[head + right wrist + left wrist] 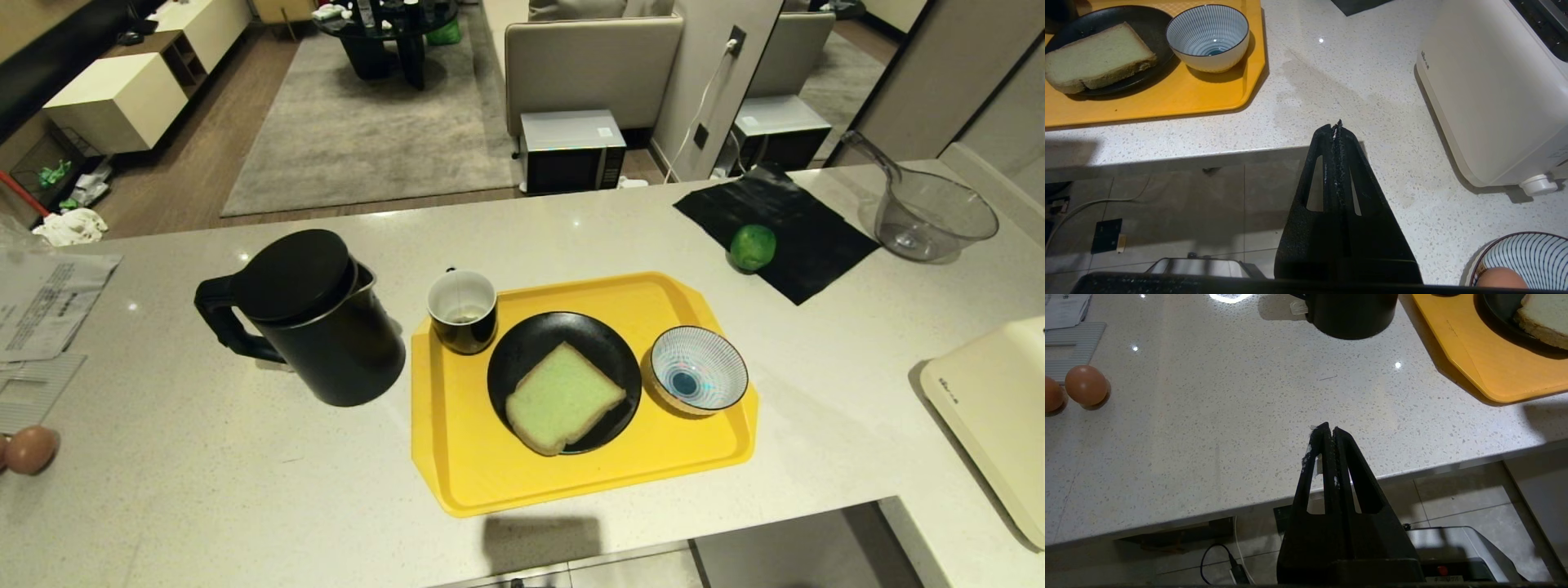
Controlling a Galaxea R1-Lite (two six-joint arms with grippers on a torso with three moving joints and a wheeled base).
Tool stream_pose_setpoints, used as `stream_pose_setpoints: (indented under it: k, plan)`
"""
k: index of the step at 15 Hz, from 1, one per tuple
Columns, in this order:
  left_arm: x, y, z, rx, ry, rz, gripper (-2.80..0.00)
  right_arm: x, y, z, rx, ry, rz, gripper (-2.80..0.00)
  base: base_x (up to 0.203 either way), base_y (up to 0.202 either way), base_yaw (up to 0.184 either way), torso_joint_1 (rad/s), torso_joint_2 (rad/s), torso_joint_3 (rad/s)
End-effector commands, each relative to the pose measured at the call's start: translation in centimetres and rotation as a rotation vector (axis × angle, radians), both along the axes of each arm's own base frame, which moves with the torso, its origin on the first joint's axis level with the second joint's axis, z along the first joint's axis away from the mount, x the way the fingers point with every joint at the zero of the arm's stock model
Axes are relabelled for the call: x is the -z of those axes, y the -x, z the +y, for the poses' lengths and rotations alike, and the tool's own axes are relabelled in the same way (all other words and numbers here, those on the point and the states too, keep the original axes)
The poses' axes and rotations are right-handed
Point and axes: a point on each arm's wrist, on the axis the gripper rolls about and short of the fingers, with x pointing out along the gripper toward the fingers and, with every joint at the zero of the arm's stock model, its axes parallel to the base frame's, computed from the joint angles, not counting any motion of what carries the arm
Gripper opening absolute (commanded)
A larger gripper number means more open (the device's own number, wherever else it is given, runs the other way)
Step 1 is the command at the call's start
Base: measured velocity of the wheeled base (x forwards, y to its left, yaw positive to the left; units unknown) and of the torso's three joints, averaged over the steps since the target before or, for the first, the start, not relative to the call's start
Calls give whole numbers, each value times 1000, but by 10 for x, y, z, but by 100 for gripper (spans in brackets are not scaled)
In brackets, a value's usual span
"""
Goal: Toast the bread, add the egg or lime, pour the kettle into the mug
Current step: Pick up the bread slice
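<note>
On the glossy yellow tray (457, 482), spongy square bread (563, 398); both ridged claws (1329, 432) (1336, 128) pinched together, empty.

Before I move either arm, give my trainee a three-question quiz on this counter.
1. True or false: the bread lies on the black plate.
2. What does the lime rest on? A) yellow tray B) black cloth C) striped bowl
3. Fill in: the left pincer and right pincer are both ____.

Key: 1 true; 2 B, the black cloth; 3 shut, holding nothing.
</note>
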Motion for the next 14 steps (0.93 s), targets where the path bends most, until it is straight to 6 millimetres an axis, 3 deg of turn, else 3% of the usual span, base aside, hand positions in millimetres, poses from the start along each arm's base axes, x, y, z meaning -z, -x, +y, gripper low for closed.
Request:
stream_pose_setpoints:
  k: [1, 14]
  plan:
    - [0, 0, 0, -2, 5, -1, -280, 8, -2, 0, -1, 0, 26, -280, 0, 0, 0, 0, 0, 0]
    - [0, 0, 0, -2, 28, 1, -280, 8, -2, 0, 1, -3, 26, -280, 0, 0, 0, 0, 0, 0]
